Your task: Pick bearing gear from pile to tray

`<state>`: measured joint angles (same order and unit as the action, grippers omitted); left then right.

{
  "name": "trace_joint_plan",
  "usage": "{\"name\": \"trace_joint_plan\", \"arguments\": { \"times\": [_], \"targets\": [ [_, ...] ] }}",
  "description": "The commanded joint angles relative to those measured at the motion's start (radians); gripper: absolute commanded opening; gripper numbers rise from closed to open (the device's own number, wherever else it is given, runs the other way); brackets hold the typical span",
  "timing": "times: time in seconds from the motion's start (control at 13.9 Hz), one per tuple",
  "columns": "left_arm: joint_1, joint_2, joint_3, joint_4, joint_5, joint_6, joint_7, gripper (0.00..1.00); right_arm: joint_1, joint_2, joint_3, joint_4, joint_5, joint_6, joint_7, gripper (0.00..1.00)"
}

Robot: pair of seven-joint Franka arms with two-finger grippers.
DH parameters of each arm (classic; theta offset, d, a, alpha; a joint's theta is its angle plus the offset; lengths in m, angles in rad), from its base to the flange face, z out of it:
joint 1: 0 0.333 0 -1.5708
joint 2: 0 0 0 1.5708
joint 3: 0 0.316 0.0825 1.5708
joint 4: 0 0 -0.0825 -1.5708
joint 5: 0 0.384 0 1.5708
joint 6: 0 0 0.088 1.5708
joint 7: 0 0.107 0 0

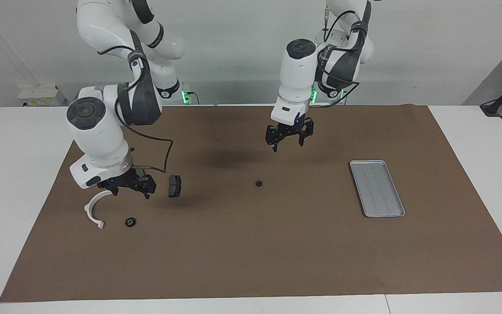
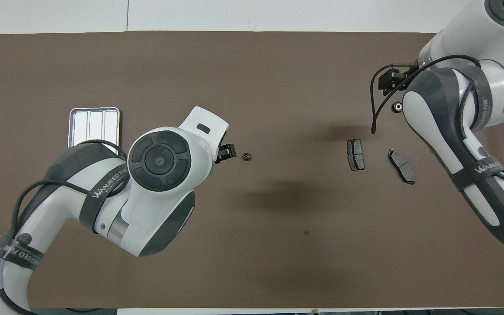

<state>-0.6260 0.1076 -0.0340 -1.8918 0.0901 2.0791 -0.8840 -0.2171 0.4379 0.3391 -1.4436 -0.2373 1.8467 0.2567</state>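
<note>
Left pincer (image 1: 289, 138) hangs released over the small bearing gear (image 1: 258, 183) — descend straight, straddle it evenly; right pincer (image 1: 130, 186) released, empty.

Light was bright and even, coming from above. Soft, blurred shadows of the arms lay on the brown mat (image 1: 251, 244). The tray (image 2: 73, 131) shone pale with glare from overhead. Both pictures were sharp, without edge distortion.
</note>
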Motion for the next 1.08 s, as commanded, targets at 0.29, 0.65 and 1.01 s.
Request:
{"name": "trace_joint_plan", "arguments": {
  "times": [0.29,0.65,1.01],
  "targets": [
    [-0.087,0.193,0.017,0.097,0.014,0.070,-0.089,1.00,-0.050,-0.045,0.014,-0.133,0.023,0.130,-0.053,1.00],
    [-0.061,0.228,0.016,0.088,0.014,0.148,-0.072,1.00,-0.079,-0.034,0.011,-0.237,0.023,0.293,-0.048,1.00],
    [-0.046,0.279,0.016,0.094,0.025,0.174,-0.055,1.00,-0.079,0.027,0.006,-0.256,0.015,0.373,0.076,1.00]
  ]
}}
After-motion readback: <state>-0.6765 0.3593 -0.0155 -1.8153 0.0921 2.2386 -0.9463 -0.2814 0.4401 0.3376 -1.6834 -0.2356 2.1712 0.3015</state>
